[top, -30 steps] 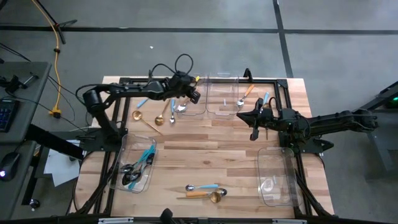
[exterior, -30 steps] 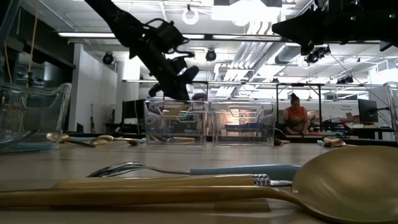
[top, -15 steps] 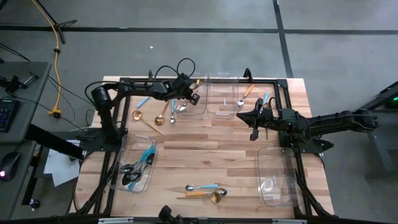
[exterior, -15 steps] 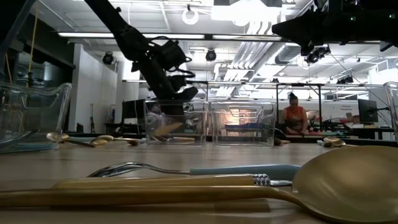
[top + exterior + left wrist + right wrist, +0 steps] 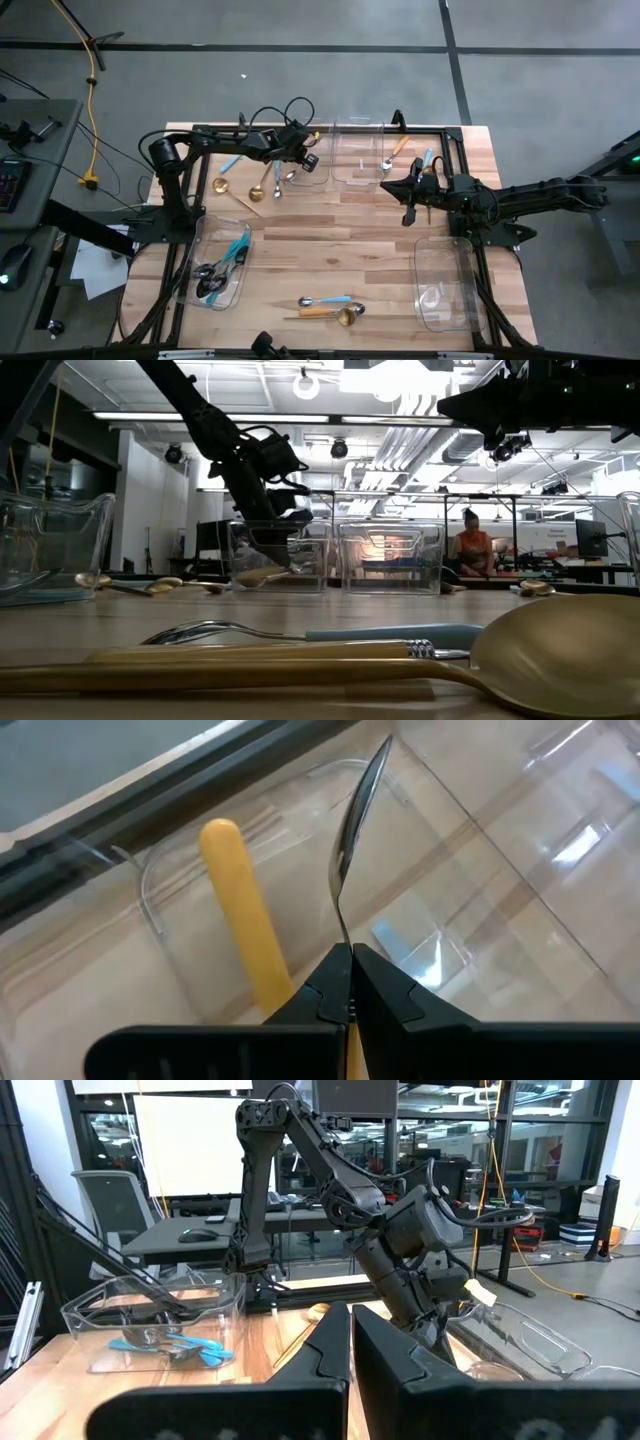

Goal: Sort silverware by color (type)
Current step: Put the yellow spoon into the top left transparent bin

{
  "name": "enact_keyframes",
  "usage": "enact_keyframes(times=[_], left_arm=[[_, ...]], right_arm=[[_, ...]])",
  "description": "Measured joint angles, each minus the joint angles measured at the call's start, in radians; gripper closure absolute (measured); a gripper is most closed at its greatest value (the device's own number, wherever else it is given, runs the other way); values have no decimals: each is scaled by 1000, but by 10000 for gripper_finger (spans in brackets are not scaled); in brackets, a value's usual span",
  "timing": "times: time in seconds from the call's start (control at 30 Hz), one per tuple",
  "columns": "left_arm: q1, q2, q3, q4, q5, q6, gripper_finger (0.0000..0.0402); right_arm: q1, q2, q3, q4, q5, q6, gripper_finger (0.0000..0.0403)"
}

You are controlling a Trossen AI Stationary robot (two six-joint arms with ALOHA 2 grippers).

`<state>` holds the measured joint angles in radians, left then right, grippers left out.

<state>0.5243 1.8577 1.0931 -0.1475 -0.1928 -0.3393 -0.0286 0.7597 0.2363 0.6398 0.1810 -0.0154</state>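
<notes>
The left gripper (image 5: 350, 982) is pinching a spoon (image 5: 352, 850) by its neck, jaws pressed together on it, over the far-left bin (image 5: 305, 172) at the back edge of the table (image 5: 330, 240); in the left wrist view the spoon's silver bowl is pointing straight away from the claw, edge-on, its long axis running on from the fingers down toward the bin floor, and a sliver of orange below the jaws is suggesting the handle trails back under the gripper; an orange handle (image 5: 243, 915) is already lying in the bin just beside the held spoon, roughly parallel to it; the release looks to turn on the spoon being inside the bin walls, which it seems to be; the right gripper (image 5: 407, 212) is waiting with jaws together and holding nothing, well apart near mid-table, so the left arm is the nearer one; loose spoons (image 5: 325, 307) are lying at the near edge
</notes>
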Motion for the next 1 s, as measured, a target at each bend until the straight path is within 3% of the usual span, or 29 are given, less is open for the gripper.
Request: enact_keyframes(times=[0.43,0.83,1.0], left_arm=[[0,0,0,-5,0,1,396],[0,-3,0,-5,1,17,317],[3,-58,12,-16,0,58,290]], right_arm=[[0,0,0,0,0,0,403],[0,0,0,0,0,0,403],[0,0,0,0,0,0,403]])
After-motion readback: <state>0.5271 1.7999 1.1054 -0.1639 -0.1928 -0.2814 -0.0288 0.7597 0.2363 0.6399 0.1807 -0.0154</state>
